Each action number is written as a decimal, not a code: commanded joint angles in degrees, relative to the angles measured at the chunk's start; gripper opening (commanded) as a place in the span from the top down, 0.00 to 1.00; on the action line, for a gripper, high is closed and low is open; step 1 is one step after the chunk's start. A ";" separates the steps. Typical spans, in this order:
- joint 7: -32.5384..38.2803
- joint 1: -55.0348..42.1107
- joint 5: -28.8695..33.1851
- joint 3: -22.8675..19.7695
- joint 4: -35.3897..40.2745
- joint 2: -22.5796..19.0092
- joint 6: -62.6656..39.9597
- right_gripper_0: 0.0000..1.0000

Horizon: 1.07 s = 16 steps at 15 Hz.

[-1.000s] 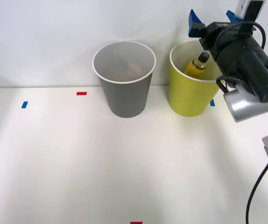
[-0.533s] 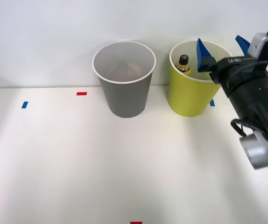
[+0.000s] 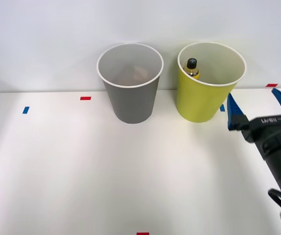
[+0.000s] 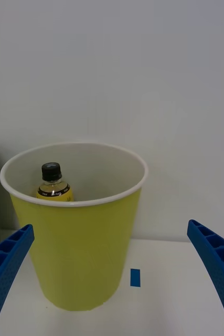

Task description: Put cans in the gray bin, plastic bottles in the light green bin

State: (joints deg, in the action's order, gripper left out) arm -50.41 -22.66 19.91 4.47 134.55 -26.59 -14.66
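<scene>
Two round, tapered bins are standing side by side on the smooth white table [image 3: 81, 166], each with a thin white rim. Inside the light green bin [image 3: 201, 100], the small yellow plastic bottle [image 3: 192, 69] is standing upright with its ribbed black cap showing, near the wall on the side toward the gray bin [image 3: 130, 100]. Near the green bin on the robot's right, the right gripper [image 3: 256, 110] is hovering, its blue ribbed fingers [image 4: 7, 262] spread wide apart and holding nothing.
</scene>
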 commanded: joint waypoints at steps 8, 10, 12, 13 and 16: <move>0.67 -17.50 0.92 -2.45 0.63 8.40 4.46 0.00; 0.40 -19.35 5.31 -2.45 0.63 12.09 4.55 0.00; 0.49 -20.40 6.63 -1.66 0.63 14.03 4.72 0.00; 0.40 -20.67 6.72 -1.48 0.54 14.47 4.81 0.00; 0.49 -20.23 6.98 -1.40 -0.25 15.61 2.00 0.00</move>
State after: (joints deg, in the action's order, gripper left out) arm -49.95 -43.45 26.69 2.93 134.98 -11.57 -11.44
